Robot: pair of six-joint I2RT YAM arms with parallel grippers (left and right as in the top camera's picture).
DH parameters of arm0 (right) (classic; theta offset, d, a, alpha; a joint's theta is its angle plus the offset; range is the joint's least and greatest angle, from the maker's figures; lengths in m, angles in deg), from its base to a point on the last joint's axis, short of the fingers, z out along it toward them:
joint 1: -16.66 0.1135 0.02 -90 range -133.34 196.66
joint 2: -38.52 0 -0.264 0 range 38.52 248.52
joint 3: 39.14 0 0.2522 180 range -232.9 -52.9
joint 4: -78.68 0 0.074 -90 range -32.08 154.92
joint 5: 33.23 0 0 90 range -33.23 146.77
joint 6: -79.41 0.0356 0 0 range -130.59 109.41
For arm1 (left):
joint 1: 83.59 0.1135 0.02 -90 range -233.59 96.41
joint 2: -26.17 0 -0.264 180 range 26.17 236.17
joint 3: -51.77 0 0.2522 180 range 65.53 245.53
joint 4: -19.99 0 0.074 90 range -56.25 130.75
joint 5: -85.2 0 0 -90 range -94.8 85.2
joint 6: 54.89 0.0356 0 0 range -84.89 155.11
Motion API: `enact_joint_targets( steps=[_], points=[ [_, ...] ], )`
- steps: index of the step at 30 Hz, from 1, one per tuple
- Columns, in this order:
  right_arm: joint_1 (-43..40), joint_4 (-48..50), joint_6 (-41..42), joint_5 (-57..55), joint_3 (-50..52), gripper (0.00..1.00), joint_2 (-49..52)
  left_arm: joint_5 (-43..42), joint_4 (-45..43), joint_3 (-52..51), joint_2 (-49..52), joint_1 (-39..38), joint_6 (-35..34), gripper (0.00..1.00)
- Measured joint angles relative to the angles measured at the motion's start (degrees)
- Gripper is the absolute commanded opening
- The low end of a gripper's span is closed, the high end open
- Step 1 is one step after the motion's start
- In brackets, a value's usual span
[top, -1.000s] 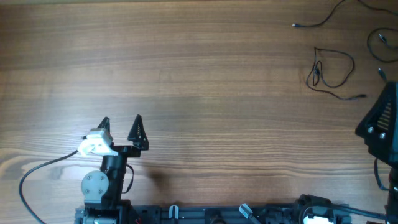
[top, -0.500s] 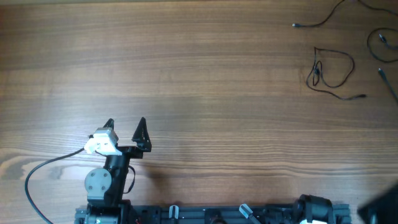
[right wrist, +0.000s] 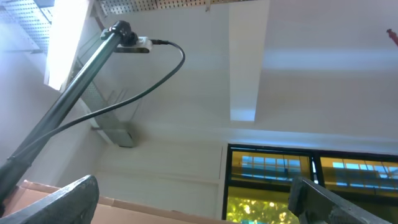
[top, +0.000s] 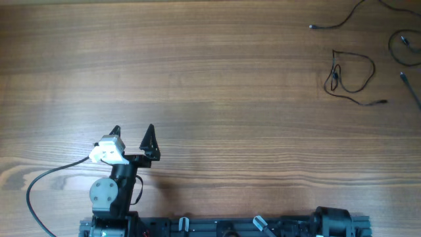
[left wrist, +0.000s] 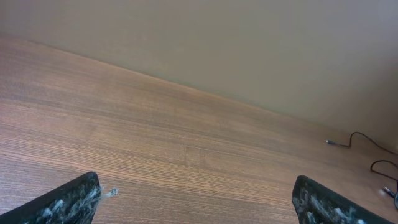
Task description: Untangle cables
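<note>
Thin black cables lie at the far right of the table. One looped cable (top: 352, 76) has a small knot on its left side and a tail ending in a plug. A separate strand (top: 335, 24) runs toward the top right corner, and more strands (top: 402, 51) lie at the right edge. My left gripper (top: 131, 137) is open and empty near the front left, far from the cables. In the left wrist view its fingers (left wrist: 199, 202) frame bare wood, with cable ends (left wrist: 367, 152) far off at the right. My right gripper (right wrist: 196, 202) is open, empty and pointing up at the ceiling; it is out of the overhead view.
The wooden table (top: 210, 85) fills the overhead view. The left arm's thick black cable (top: 39, 191) loops at the front left. The arm bases' rail (top: 230, 227) runs along the front edge. A pole with a cable (right wrist: 81, 87) shows in the right wrist view.
The right arm has pulled back out of the overhead view from the right edge. The left gripper shifted slightly right, then stayed still. The cables have not moved.
</note>
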Motion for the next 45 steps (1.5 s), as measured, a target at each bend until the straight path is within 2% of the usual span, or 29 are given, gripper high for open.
enact_joint_targets(
  steps=[8, 12, 19, 24, 37, 45],
  points=[
    [0.0, -16.8, -0.9, -1.0, 3.3, 1.0, 0.0, 0.0, 0.0, 0.0, 0.0, 0.0, 0.0, 1.0],
    [0.2, -14.3, -0.9, -1.9, 9.0, 1.0, 0.0, 0.0, 0.0, 0.0, 0.0, 0.0, 0.0, 1.0],
    [0.3, -2.7, 5.3, -3.1, 32.2, 1.0, 1.4, 0.0, 0.0, 0.0, 0.0, 0.0, 0.0, 1.0],
    [0.3, 2.0, 8.2, -3.1, 43.4, 1.0, 3.1, 0.0, 0.0, 0.0, 0.0, 0.0, 0.0, 1.0],
    [3.3, 2.1, 9.1, -8.9, 59.8, 1.0, 0.4, 0.0, 0.0, 0.0, 0.0, 0.0, 0.0, 1.0],
    [3.3, -1.7, 8.8, -10.6, 64.3, 1.0, 0.3, 0.0, 0.0, 0.0, 0.0, 0.0, 0.0, 1.0]
  ],
)
